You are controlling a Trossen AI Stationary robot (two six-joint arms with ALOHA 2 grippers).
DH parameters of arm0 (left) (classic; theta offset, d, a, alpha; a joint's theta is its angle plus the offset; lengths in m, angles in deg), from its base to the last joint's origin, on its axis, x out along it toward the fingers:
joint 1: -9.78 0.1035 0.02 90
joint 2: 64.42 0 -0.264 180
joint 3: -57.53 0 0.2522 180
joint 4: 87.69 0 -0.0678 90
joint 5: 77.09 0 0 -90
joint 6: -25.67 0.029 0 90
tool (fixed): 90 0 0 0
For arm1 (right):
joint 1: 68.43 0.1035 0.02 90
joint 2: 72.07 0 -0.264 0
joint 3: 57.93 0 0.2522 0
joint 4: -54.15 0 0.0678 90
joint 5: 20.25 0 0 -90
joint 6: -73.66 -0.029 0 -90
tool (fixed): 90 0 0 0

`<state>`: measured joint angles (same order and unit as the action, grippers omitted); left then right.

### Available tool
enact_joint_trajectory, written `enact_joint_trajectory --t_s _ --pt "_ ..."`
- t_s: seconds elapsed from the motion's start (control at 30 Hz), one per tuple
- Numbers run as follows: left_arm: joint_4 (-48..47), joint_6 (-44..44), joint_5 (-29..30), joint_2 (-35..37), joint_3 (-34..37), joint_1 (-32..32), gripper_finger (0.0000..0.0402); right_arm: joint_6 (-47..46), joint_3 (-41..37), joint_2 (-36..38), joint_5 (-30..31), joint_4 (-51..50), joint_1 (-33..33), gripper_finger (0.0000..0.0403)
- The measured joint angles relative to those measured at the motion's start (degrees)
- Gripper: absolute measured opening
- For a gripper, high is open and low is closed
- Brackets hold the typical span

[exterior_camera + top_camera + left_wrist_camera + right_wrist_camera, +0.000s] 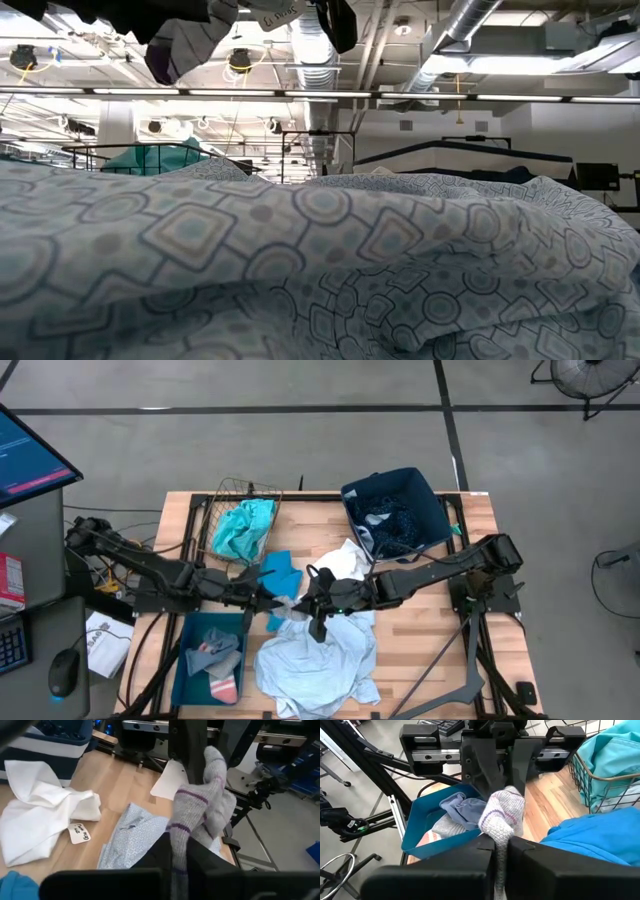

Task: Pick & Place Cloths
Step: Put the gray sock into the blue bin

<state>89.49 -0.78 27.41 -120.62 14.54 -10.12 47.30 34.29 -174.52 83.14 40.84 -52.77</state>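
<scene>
A small grey sock with purple stripes [200, 805] hangs in the air between my two grippers, above the pale blue-grey patterned cloth [320, 660]. My left gripper [179, 852] comes from the table's left and my right gripper [501, 847] from the right; each is shut on the sock. The two meet near the table's middle [290, 602]. A white cloth [340, 565] and a bright blue cloth [280, 575] lie on the table just beyond them. In the low view the sock [185, 45] shows high above the patterned cloth [320, 260]. My left gripper pinches one end of the sock [176, 840] between its two fingers, roughly level, from the table's left. The sock is lifted clear and runs on to the other gripper. My right gripper pinches the sock's other end [499, 831] between its two fingers, coming from the table's right. A rounded bulge of sock [504, 805] stands between the two grippers, clear of the table.
A teal tray [182, 660] with small socks sits at the near left. A wire basket [262, 490] holding a turquoise cloth [243, 528] stands at the far left. A navy fabric bin [430, 505] with dark cloth stands at the far right. Bare wood shows right of the patterned cloth.
</scene>
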Motion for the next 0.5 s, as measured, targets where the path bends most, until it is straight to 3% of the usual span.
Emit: enact_joint_trajectory --t_s 0.13,0.3,0.5 --pt "-0.22 -2.17 -2.7 0.76 0.0 -1.01 0.0002 -0.01 -0.08 0.33 -0.04 -0.13 -0.22 0.0018" --pt "-1.65 -6.77 -7.83 4.68 -0.02 -4.19 0.0 0.72 -0.08 3.39 -0.03 -0.38 -0.34 0.0061" --pt "-6.05 -18.71 -16.27 12.94 -0.02 -12.16 0.0 1.48 -0.07 7.73 -0.02 -4.16 -0.31 0.0104"
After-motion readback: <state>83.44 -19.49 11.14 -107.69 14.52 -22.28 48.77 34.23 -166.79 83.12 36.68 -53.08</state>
